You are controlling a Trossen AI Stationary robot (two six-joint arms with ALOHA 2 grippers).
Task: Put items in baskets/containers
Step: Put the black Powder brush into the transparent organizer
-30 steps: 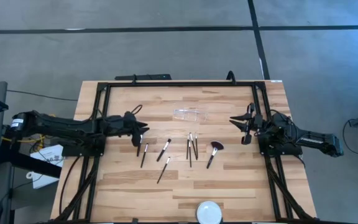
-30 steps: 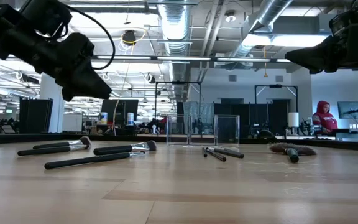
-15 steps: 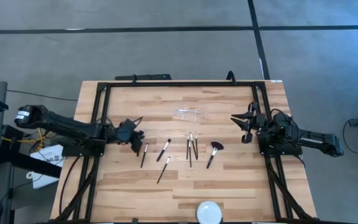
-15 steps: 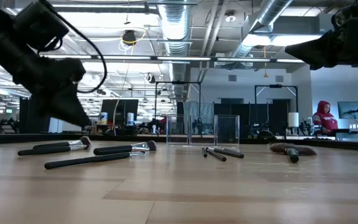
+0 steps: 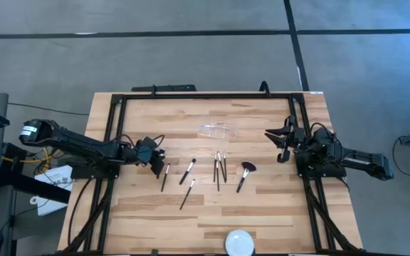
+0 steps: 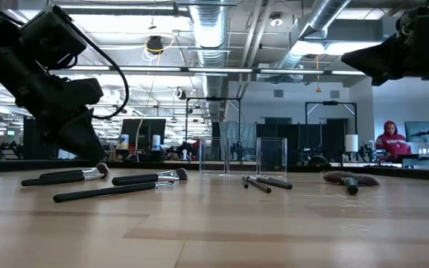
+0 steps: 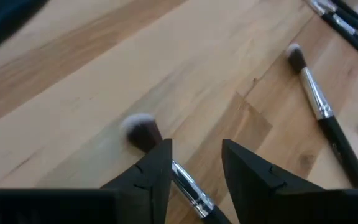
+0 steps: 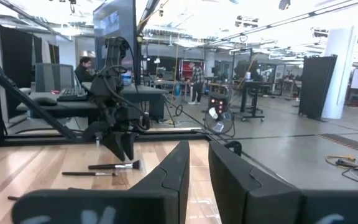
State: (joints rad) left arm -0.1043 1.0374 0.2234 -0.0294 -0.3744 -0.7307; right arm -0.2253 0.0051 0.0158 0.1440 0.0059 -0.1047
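Several slim dark-handled brushes lie flat on the wooden table: a left group (image 5: 188, 171), a middle group (image 5: 219, 167) and a fan-headed brush (image 5: 244, 174). The clear container (image 5: 218, 130) stands behind them on its base. My left gripper (image 7: 196, 155) is open and tipped down, low over the leftmost brush (image 7: 143, 130). Its fingers stand on either side of that brush's metal collar (image 7: 190, 186), just behind the pale head; I see no touch. My right gripper (image 8: 198, 152) waits at the right edge, level and raised, with a narrow gap and nothing in it.
A white round disc (image 5: 238, 242) sits at the near edge. A black frame (image 5: 191, 96) runs along the table's far edge and sides. A person in red (image 6: 389, 140) sits in the room behind. Bare wood lies between the brushes and the near edge.
My left gripper has sunk toward the table and drawn back a little toward the left edge, tipping further downward, and now hovers just over the leftmost brush. The brushes and the container have stayed put.
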